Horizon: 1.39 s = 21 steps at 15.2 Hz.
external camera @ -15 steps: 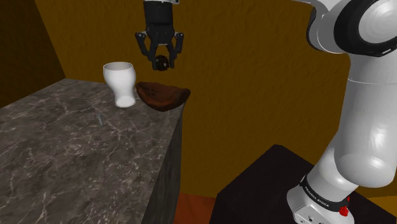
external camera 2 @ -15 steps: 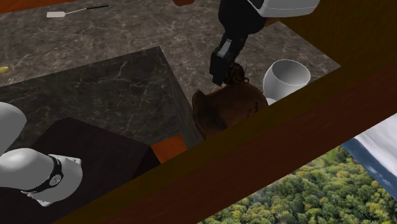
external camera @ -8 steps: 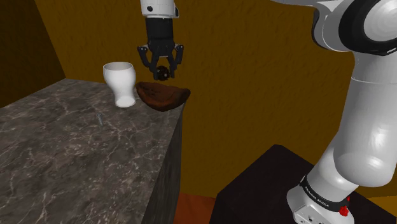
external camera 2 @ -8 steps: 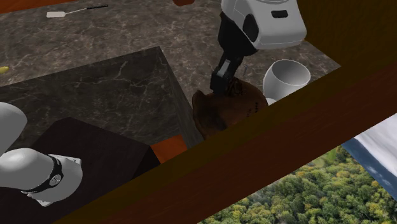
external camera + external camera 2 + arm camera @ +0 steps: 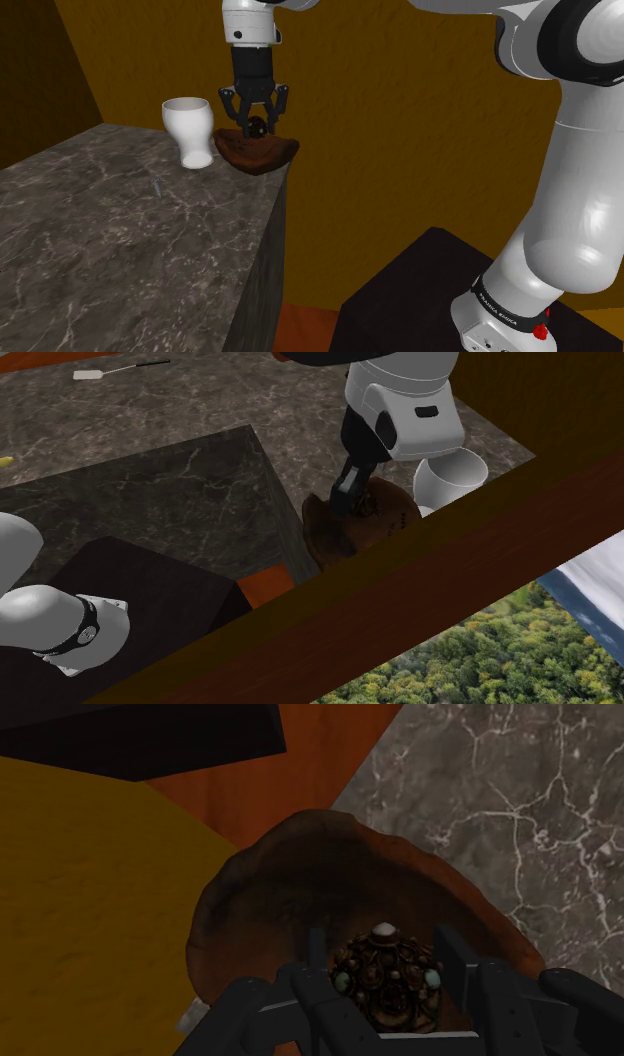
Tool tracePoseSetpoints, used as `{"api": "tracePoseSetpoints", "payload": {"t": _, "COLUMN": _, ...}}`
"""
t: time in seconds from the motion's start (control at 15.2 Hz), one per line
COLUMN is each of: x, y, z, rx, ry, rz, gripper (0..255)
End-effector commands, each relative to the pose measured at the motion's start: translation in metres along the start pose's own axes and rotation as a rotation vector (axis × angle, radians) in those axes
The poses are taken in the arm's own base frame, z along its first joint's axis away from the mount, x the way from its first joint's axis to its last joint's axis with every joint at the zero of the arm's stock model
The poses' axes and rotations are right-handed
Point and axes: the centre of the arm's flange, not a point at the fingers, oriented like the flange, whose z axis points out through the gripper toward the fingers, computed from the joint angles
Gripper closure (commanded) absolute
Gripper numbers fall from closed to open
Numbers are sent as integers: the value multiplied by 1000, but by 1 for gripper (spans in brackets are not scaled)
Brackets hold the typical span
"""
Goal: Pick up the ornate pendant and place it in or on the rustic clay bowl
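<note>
You are getting white lettering on the dark band at the arm's base, but it is too small to read. The gripper is clasping the pendant between its two fingers, pointing down over the brown bowl. The pendant is hanging just above the bowl's hollow; you cannot tell whether it is touching. The bowl is sitting at the counter's far corner, just beside a white cup. From the shoulder view the pendant is reading as a dark ball. The wrist view is showing you its dark filigree and pale stones, with the fingers pressing on either side and the bowl's inside behind it. In the second exterior view the arm is hiding part of the bowl.
</note>
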Motion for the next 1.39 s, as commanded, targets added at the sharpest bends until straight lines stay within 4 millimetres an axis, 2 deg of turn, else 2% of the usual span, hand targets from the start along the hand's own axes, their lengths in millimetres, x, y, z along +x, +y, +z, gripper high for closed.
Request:
{"api": "tracePoseSetpoints", "payload": {"t": 0.0, "x": 0, "y": 0, "z": 0, "rx": 0, "ry": 0, "rz": 0, "gripper": 255}}
{"api": "tracePoseSetpoints", "payload": {"t": 0.26, "x": 0, "y": 0, "z": 0, "rx": 0, "ry": 0, "rz": 0, "gripper": 255}}
{"api": "tracePoseSetpoints", "payload": {"t": 0.33, "x": 0, "y": 0, "z": 0, "rx": 0, "ry": 0, "rz": 0, "gripper": 0}}
{"api": "tracePoseSetpoints", "payload": {"t": 0.66, "x": 0, "y": 0, "z": 0, "rx": 0, "ry": 0, "rz": 0, "gripper": 0}}
{"api": "tracePoseSetpoints", "payload": {"t": 0.92, "x": 0, "y": 0, "z": -50, "rx": 0, "ry": 0, "rz": 0, "gripper": 0}}
{"api": "tracePoseSetpoints", "payload": {"t": 1.32, "x": 0, "y": 0, "z": -50, "rx": 0, "ry": 0, "rz": 0, "gripper": 0}}
